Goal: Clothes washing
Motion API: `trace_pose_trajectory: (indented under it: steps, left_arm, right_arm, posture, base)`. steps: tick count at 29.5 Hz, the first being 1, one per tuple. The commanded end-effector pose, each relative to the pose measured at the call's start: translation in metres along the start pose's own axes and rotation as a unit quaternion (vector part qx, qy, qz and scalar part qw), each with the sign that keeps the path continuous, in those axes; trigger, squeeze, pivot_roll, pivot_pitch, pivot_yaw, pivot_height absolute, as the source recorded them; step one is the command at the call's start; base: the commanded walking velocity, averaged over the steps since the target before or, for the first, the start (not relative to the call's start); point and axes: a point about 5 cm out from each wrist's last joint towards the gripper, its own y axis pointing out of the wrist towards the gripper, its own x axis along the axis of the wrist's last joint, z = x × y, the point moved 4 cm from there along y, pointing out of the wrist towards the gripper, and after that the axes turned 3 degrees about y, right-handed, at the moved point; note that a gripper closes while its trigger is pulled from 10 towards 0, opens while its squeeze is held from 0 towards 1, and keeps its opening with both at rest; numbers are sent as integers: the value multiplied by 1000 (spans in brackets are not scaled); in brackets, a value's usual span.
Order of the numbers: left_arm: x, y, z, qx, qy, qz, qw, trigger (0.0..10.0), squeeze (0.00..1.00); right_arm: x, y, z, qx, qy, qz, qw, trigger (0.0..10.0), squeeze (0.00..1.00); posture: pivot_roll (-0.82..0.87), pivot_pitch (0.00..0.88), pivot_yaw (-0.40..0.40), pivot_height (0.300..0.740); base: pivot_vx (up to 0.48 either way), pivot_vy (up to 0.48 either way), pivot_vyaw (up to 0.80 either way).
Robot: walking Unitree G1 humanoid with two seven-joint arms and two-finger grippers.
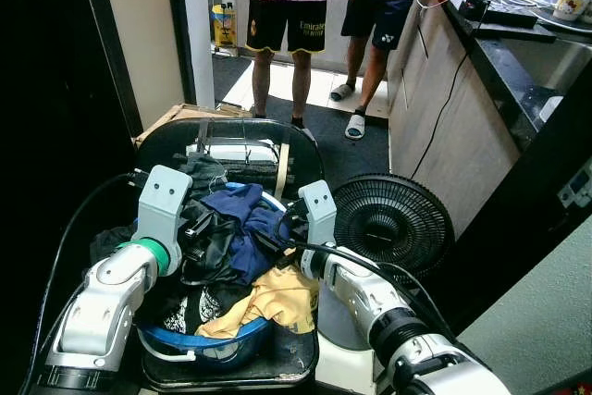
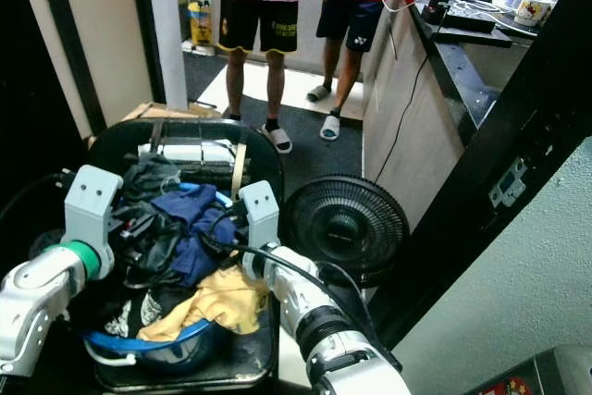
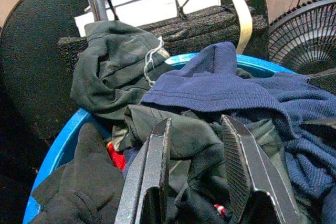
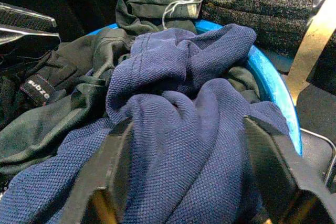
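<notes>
Both grippers over blue basin (image 1: 242,342) on chair. Left gripper (image 3: 197,182) fingers apart astride dark garment (image 3: 178,140); right gripper (image 4: 197,182) fingers wide over navy shirt (image 4: 178,129). Risk: tangled pile lifts together, spills over rim.

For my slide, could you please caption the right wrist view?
Right gripper open over navy knit garment heaped in blue basin, dark green clothes alongside.

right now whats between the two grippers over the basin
A navy blue shirt and dark green clothes, heaped in the blue basin, seen in the eye views.
</notes>
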Motion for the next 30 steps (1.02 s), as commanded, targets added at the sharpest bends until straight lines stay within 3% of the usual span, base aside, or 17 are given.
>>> trace_pose_trajectory:
  steps: [1,4,18,30]
  left_arm:
    - [-5,1,-2,-5,7,11,1000,10000,0]
    - [-4,2,-3,-5,11,12,1000,10000,0]
    - [-4,4,-7,-9,21,14,1000,10000,0]
    - [-2,5,-6,-8,25,10,1000,10000,0]
  right_arm:
    - [-5,-2,-3,-6,-2,10,1000,549,0]
    - [-4,-1,-4,-9,-15,11,1000,0,0]
    - [0,0,-4,-8,-23,6,1000,0,0]
    - [36,-5,-8,21,-2,-71,997,0,0]
  posture:
    - [35,142,-13,740]
    - [34,144,-12,740]
    - [40,137,-5,740]
    - [37,108,-8,740]
  base:
    - [0,0,0]
    - [0,0,0]
    - [0,0,0]
    - [0,0,0]
